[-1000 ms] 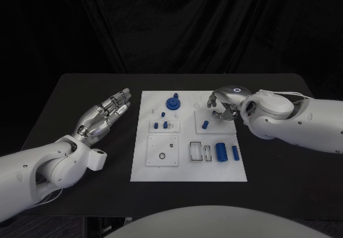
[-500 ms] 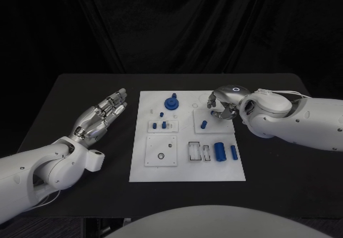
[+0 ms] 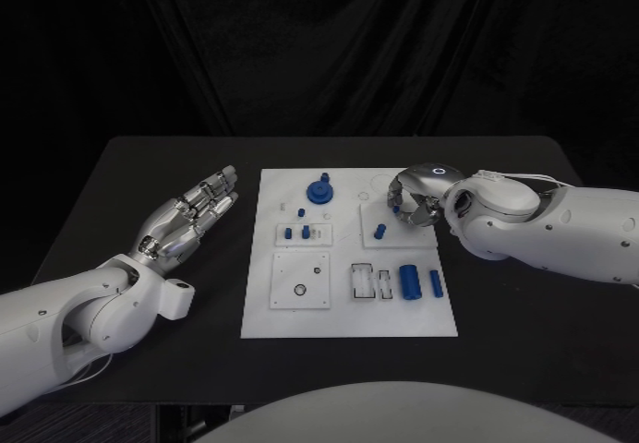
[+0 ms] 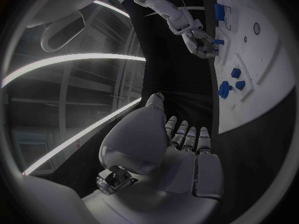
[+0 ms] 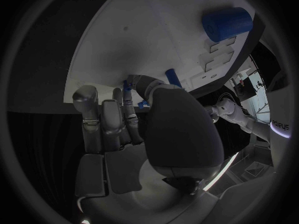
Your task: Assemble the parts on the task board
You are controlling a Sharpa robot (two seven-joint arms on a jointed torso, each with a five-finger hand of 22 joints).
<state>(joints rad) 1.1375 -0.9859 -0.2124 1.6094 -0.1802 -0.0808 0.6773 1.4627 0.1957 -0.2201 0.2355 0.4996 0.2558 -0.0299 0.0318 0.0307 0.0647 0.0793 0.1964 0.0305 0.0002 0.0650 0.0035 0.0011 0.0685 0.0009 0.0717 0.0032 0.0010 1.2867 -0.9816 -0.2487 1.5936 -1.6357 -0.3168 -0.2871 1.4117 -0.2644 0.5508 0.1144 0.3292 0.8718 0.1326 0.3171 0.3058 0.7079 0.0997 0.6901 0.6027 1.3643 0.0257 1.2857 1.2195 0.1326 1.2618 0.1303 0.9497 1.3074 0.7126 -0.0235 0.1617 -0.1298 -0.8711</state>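
The right hand [image 3: 415, 196] hangs over the far right part of the white task board [image 3: 349, 318], fingers curled down beside a small blue peg [image 3: 381, 231] standing in a raised square plate; whether it pinches anything cannot be told. The left hand [image 3: 189, 214] lies off the board's left edge on the black table [image 3: 160, 369], fingers straight, side by side, holding nothing. Two blue cylinders [image 3: 422, 281] lie near the board's right edge, and a round blue part [image 3: 319, 192] sits toward its far end.
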